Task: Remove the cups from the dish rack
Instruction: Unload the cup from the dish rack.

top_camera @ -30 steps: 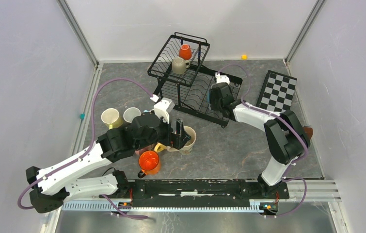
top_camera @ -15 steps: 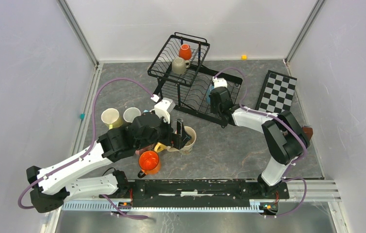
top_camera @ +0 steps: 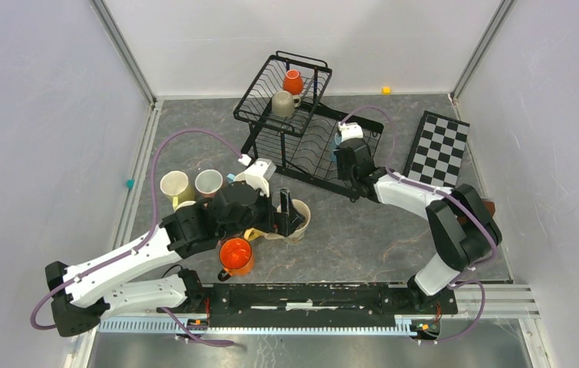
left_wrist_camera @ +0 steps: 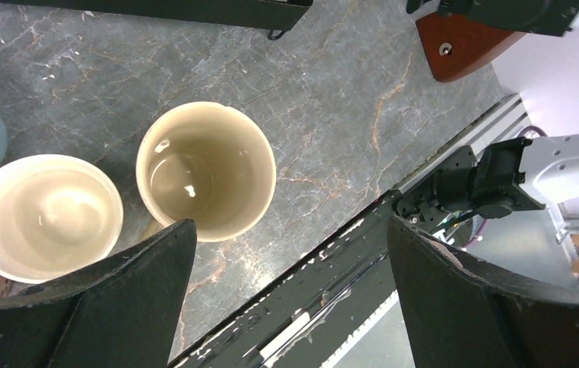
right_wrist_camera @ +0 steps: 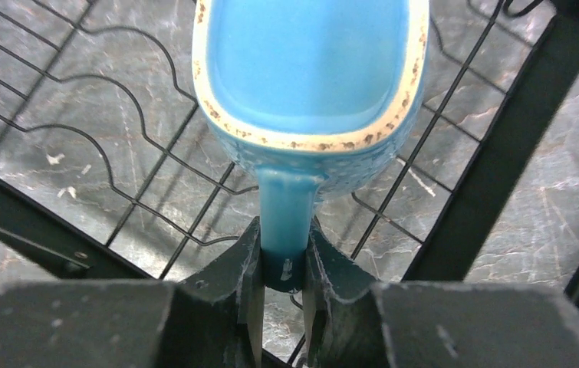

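The black wire dish rack point(top_camera: 259, 93) stands at the back centre. Its upper basket holds an orange cup point(top_camera: 293, 80) and a beige cup point(top_camera: 284, 103). My right gripper point(top_camera: 345, 152) reaches into the lower tray and is shut on the handle of a light blue cup point(right_wrist_camera: 309, 69), which lies on the rack wires point(right_wrist_camera: 493, 153); the right gripper point(right_wrist_camera: 282, 264) pinches the handle's end. My left gripper point(top_camera: 286, 210) stands open over a beige cup point(left_wrist_camera: 205, 170) on the table, next to a cream cup point(left_wrist_camera: 44, 216). The left gripper point(left_wrist_camera: 286, 299) holds nothing.
More unloaded cups stand on the table: a cream one point(top_camera: 174, 185), a pale one point(top_camera: 208, 182) and an orange one point(top_camera: 235, 255). A checkered board point(top_camera: 438, 143) lies at the right. A brown block point(top_camera: 488, 207) sits near the right wall.
My right gripper has closed on the blue cup's handle and its wrist has shifted slightly in the rack. The left arm has barely moved.
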You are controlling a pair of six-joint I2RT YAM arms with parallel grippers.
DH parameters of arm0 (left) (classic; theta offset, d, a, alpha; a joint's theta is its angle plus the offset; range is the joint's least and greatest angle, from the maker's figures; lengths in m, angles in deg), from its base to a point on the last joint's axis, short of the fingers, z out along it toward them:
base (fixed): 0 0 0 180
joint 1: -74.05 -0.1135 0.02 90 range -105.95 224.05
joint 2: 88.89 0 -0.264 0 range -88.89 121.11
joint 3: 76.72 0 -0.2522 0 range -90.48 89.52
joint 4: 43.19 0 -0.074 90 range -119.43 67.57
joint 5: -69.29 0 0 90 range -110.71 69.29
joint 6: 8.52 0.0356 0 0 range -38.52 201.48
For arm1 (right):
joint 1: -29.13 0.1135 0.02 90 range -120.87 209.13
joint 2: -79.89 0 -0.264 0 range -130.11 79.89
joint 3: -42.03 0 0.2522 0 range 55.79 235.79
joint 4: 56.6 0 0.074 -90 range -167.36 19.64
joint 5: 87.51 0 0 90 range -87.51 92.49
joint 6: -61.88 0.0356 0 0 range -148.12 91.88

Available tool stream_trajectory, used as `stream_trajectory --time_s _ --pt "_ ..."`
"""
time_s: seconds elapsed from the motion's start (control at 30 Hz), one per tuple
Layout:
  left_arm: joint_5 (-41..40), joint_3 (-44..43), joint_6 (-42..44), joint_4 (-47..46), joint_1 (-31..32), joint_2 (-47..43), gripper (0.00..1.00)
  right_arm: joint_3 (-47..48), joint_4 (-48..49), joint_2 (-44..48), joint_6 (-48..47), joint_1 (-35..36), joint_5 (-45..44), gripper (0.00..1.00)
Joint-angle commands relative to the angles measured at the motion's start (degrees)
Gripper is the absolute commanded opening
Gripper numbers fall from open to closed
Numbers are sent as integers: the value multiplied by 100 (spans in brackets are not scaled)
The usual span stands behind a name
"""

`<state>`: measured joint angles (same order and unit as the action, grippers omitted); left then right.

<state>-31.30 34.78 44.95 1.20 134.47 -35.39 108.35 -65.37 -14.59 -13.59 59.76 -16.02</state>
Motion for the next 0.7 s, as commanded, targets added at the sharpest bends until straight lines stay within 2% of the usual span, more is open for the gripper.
stream_trajectory --time_s 0.0,0.5,0.67 --pt "-135 192 -570 -651 -83 -158 100 116 427 688 -110 -17 -127 0" --pt "243 499 -1017 -1509 -417 -177 100 34 -642 2190 415 -33 373 0" --pt "816 607 -1313 -1965 -854 -177 100 86 -1175 2772 487 -36 729 0"
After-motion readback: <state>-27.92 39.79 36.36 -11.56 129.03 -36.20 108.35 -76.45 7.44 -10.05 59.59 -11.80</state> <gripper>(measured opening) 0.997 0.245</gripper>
